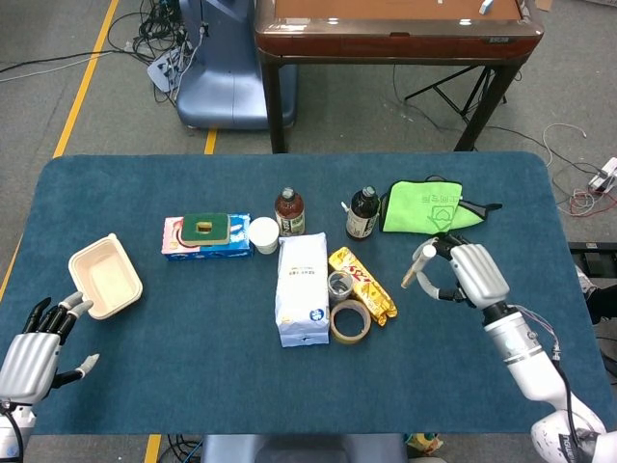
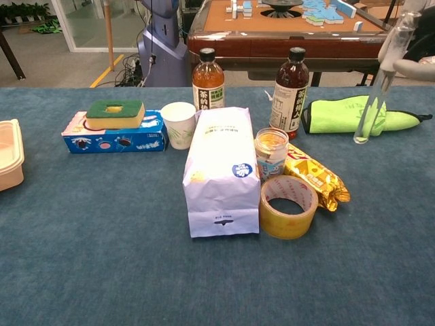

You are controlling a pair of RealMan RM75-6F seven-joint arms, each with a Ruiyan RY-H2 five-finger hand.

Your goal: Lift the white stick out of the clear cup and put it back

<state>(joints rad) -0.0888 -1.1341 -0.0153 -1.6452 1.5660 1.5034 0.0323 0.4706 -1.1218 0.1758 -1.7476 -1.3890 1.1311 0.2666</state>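
My right hand [image 1: 467, 275] hovers over the right side of the table and holds the white stick [image 2: 378, 80] at its top end. The stick hangs tilted in the air, its lower tip in front of the green cloth [image 2: 346, 114], well to the right of the clear cup. In the head view the stick [image 1: 417, 264] shows short, poking out left of the hand. The clear cup [image 2: 272, 152] stands upright between the white bag [image 2: 222, 170] and the yellow snack packet [image 2: 314, 176]; nothing is in it. My left hand [image 1: 32, 353] lies at the front left, fingers apart, holding nothing.
A tape roll [image 2: 289, 206] lies just in front of the cup. Two dark bottles [image 2: 208, 80] [image 2: 289, 81] stand behind it, a paper cup [image 2: 179, 124] and a blue box with a sponge [image 2: 114, 125] to the left. A beige tray [image 1: 105, 277] sits near my left hand.
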